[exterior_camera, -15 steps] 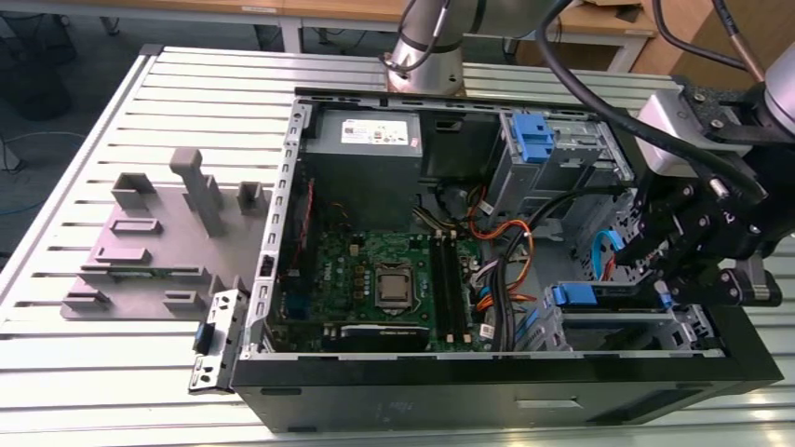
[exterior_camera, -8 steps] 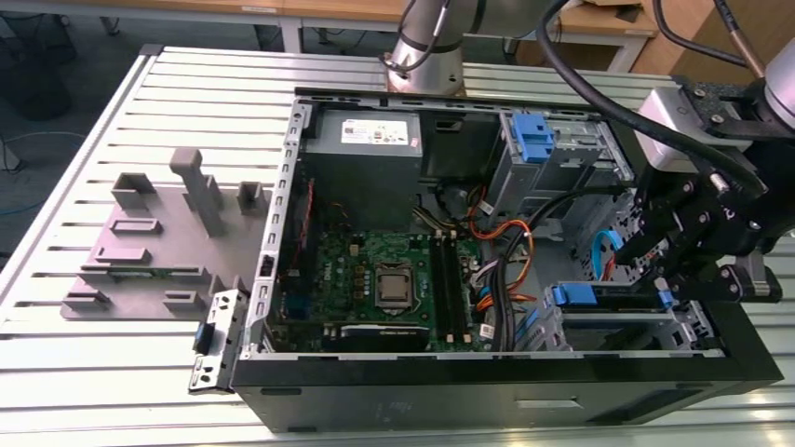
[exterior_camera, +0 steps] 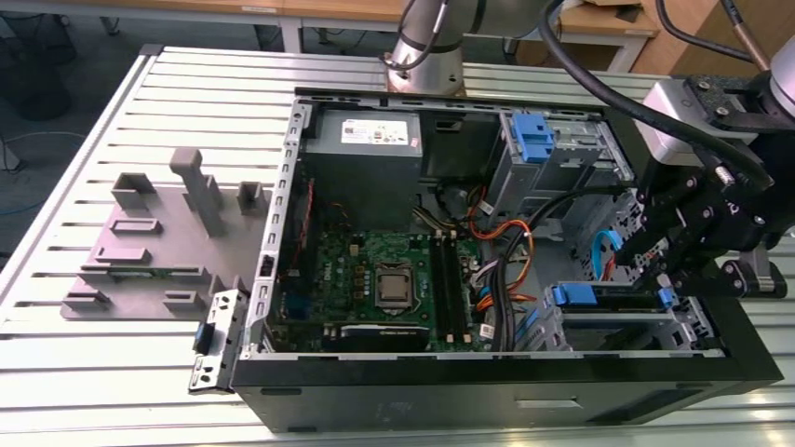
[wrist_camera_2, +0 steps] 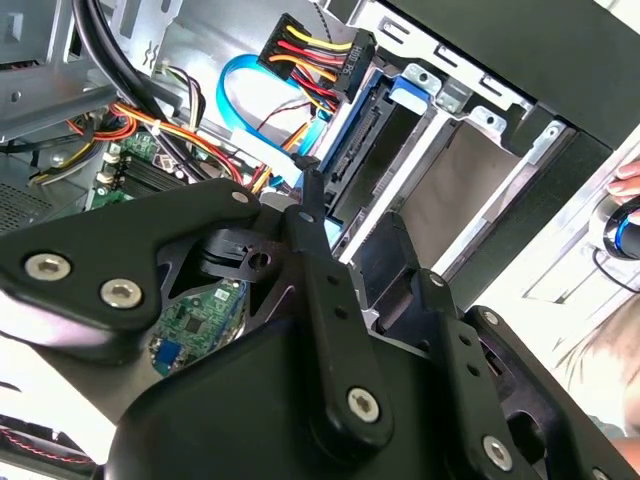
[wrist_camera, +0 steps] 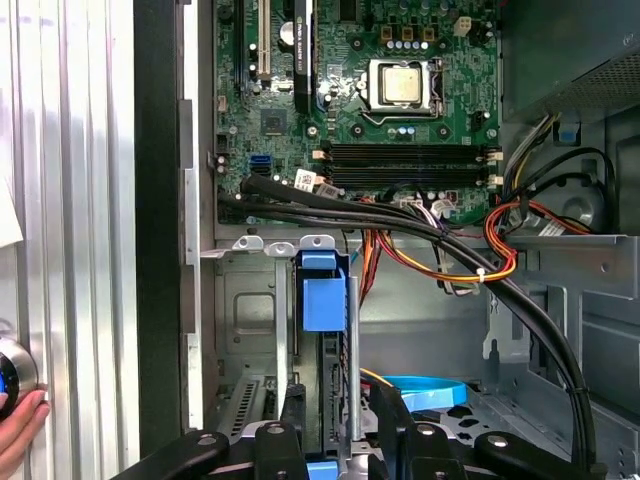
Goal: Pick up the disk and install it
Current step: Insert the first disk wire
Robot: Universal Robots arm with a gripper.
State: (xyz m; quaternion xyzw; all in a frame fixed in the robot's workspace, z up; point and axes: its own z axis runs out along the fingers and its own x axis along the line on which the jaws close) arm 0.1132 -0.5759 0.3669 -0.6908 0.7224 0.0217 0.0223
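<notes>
The disk (exterior_camera: 594, 296) stands on edge in the drive cage at the exterior view's right side of the open computer case, its blue end tab (wrist_camera: 322, 292) facing the motherboard. My gripper (exterior_camera: 667, 279) hangs over the cage end farthest from that tab. In both wrist views its black fingers (wrist_camera: 388, 425) are part open near the disk, not shut on it. A black power plug with coloured wires (wrist_camera_2: 312, 58) lies just past the disk's end.
The grey power-supply box (exterior_camera: 364, 133) and a bare blue bracket (exterior_camera: 532, 138) sit at the case's far end. Cable bundles (wrist_camera: 440, 245) cross between motherboard (wrist_camera: 400, 100) and cage. Grey fixtures (exterior_camera: 162, 233) stand on the slatted table. A person's hand (wrist_camera: 15, 440) rests beside the case.
</notes>
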